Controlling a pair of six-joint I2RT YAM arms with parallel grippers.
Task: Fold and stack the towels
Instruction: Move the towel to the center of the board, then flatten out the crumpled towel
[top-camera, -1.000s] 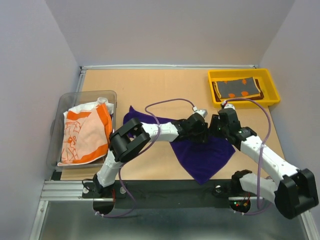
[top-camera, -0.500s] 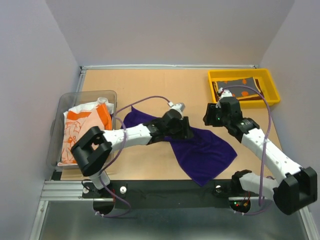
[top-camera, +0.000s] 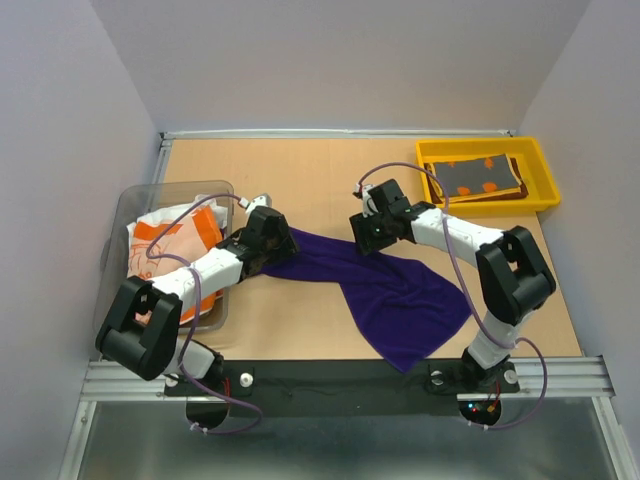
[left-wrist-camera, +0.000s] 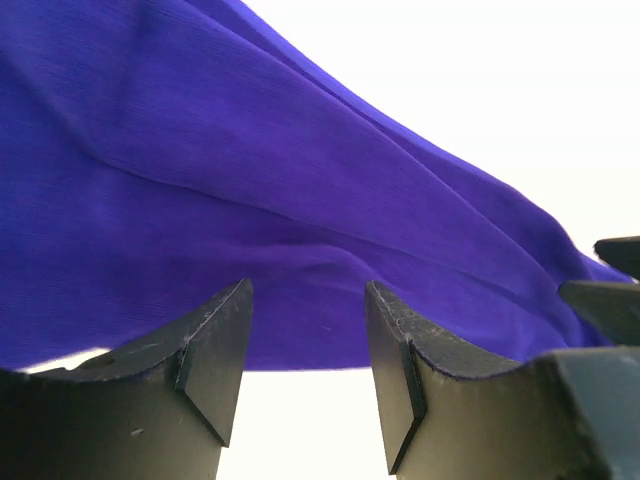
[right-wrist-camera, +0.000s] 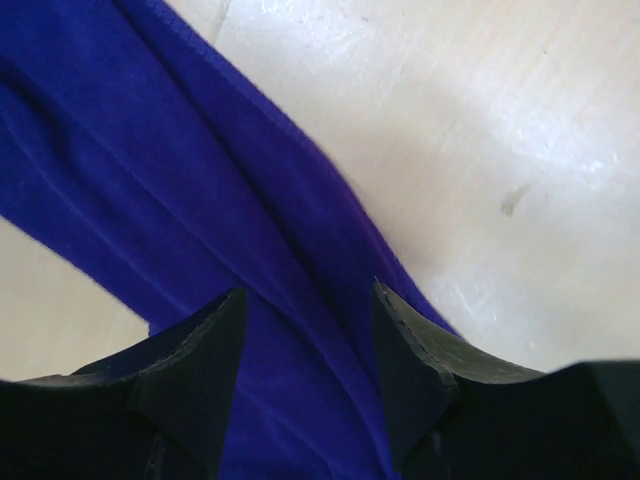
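I judge the job barely half done. Nearest me, the deep purple cloth towel lies crumpled mid-table, unfolded. My left gripper and right gripper each show spread jaws over its far edge; whether either pinches cloth I cannot tell. At the left edge, the orange-and-white patterned towel waits in the clear plastic bin. In the far right corner, a folded stack sits in the yellow plastic tray.

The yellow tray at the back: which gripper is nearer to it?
Right. The right gripper is over the purple towel mid-table, diagonally in front of the yellow tray. The left gripper is further away, beside the clear bin.
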